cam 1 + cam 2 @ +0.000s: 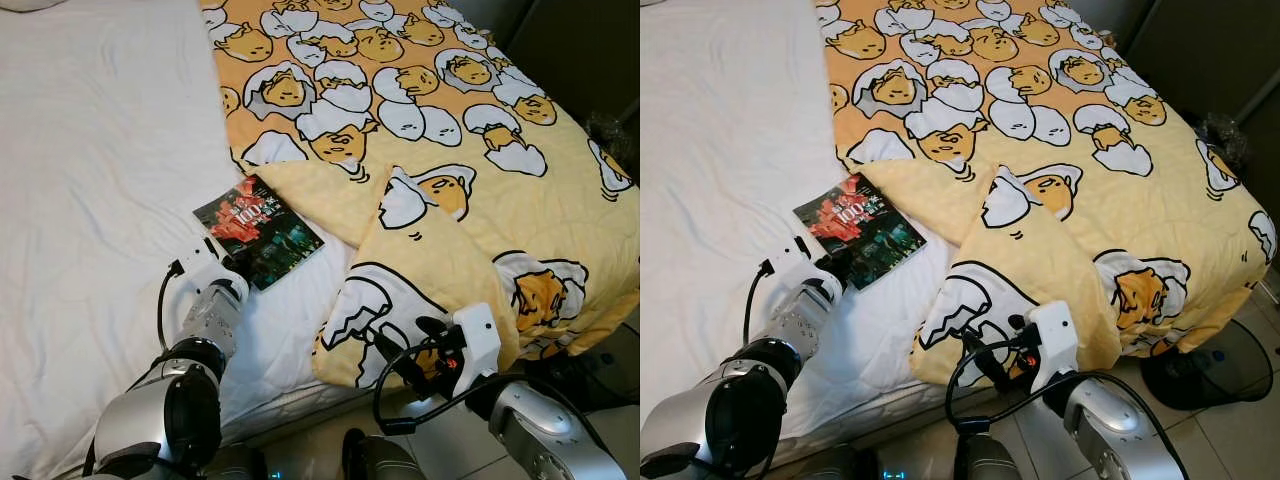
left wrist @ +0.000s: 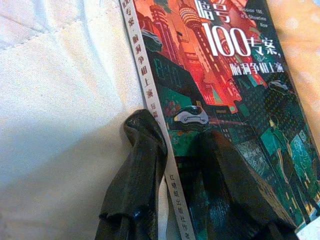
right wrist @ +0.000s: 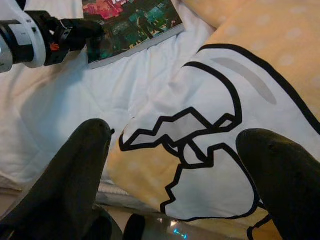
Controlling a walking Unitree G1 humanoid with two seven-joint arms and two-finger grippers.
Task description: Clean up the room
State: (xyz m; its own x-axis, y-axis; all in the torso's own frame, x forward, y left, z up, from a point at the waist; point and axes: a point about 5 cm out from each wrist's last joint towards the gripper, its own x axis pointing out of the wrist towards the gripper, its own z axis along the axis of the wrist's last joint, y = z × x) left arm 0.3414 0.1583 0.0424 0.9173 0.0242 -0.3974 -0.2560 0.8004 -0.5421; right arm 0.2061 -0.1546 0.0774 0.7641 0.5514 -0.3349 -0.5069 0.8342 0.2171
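From our head camera, the book [image 1: 258,231] lies flat on the white sheet [image 1: 90,170] of the bed, its far corner just beside the edge of the yellow egg-print blanket [image 1: 430,130]. Our left gripper [image 1: 228,262] sits at the book's near corner, while our right gripper [image 1: 392,352] hangs at the bed's edge, off to the book's right, by the blanket's folded-over corner [image 1: 420,270]. Through our left wrist camera, the two black fingers [image 2: 142,160] stand open at the book's edge, one on the sheet side of the spine, the other on the cover. Through our right wrist camera, the fingers [image 3: 80,165] stand wide apart, holding nothing, above the blanket's hem [image 3: 210,170], with the book [image 3: 135,25] beyond.
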